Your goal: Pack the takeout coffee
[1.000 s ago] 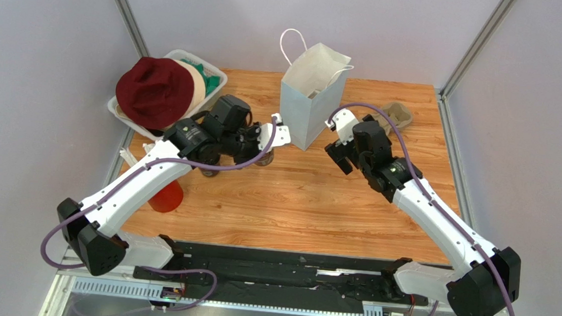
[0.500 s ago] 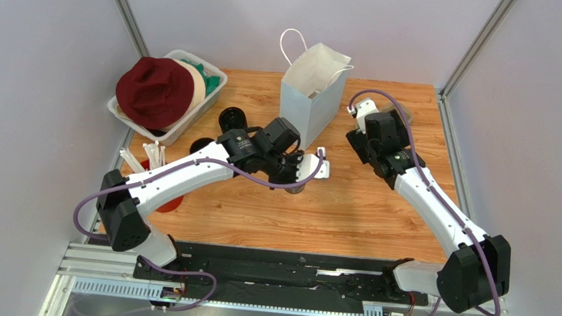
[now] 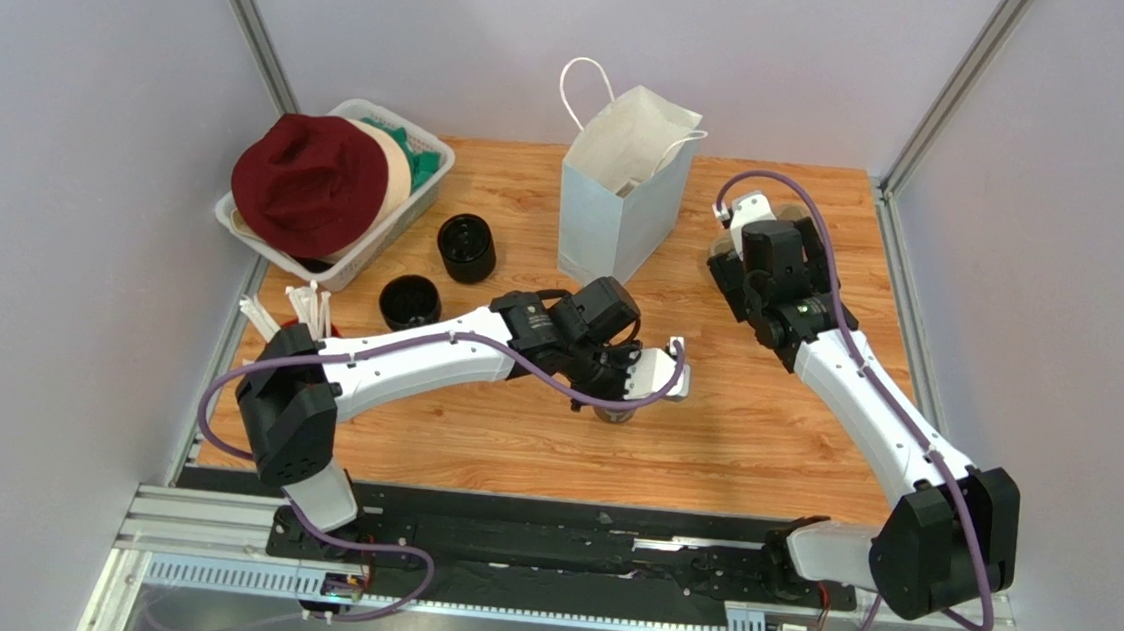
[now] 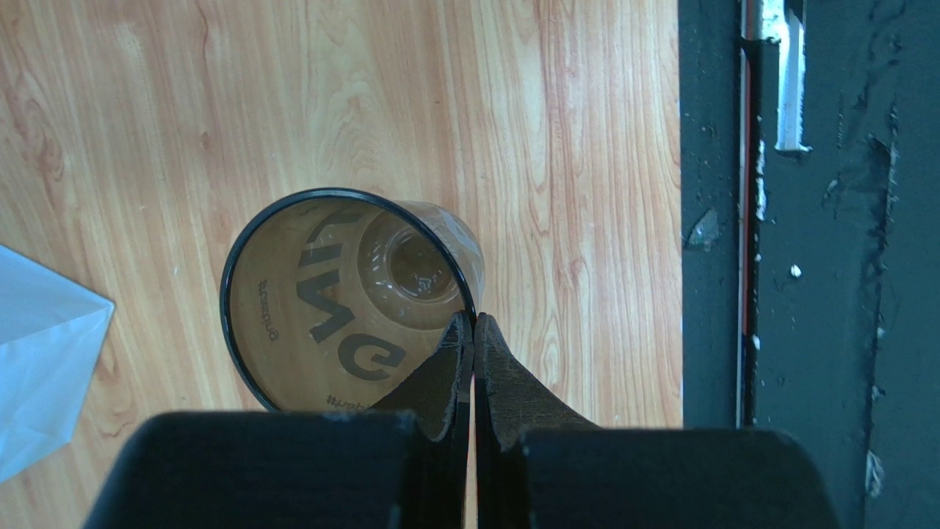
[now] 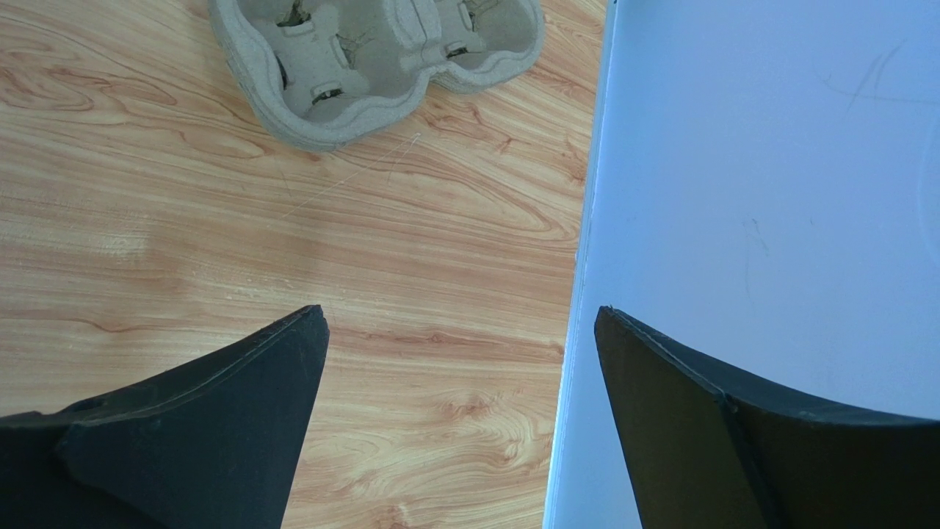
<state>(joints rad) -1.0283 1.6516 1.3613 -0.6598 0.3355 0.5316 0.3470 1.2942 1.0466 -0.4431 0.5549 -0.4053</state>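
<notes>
Left end effector (image 4: 473,325) pinches the takeout coffee (image 4: 331,303) rim (right end effector (image 5: 461,316) spread wide)

A light wooden table (image 3: 753,451) stands between plain pale-lilac walls (image 3: 64,216), with grey metal posts (image 3: 253,28) in the corners.

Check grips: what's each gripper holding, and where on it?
The left gripper pinches the takeout coffee cup at its rim, one finger inside, one outside. The right gripper is open, holding nothing.

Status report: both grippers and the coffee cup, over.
Left gripper shut on takeout coffee rim. Right gripper open, beside paper bag. Coffee not yet in bag; nothing lies between them.
</notes>
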